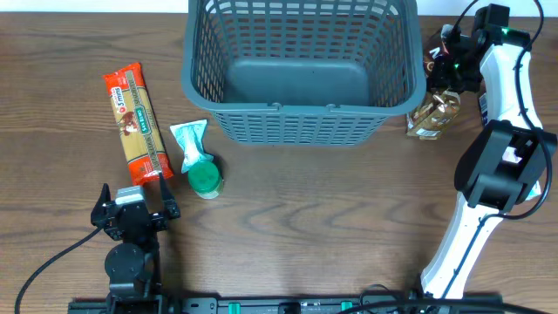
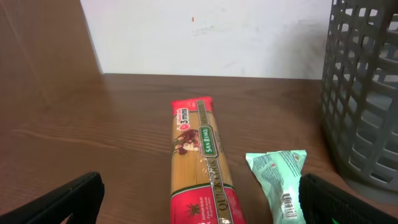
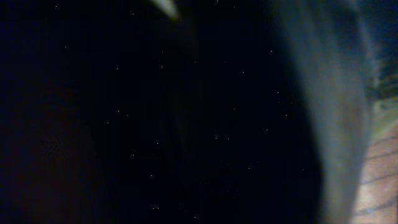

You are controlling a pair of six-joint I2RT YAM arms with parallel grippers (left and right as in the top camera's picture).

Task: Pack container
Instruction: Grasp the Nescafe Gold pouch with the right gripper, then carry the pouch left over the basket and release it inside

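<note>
Grey container [image 1: 301,122] at top centre of the table [image 1: 331,218]; left gripper [image 1: 133,187], lower left, fingers spread wide below the pasta packet [image 1: 133,122]; right gripper [image 1: 443,80], upper right, fingers closed over a gold packet [image 1: 433,115] just right of the container; whether they grip it cannot be told.

1x basket [image 1: 301,122], 1x pasta [image 1: 135,125], 1x pouch [image 1: 193,150], poss. 1x pkt [image 1: 433,118]

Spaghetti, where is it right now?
Overhead, the spaghetti lies on the table's left side, left of the basket, beside the green packet, just ahead of the left gripper.
</note>
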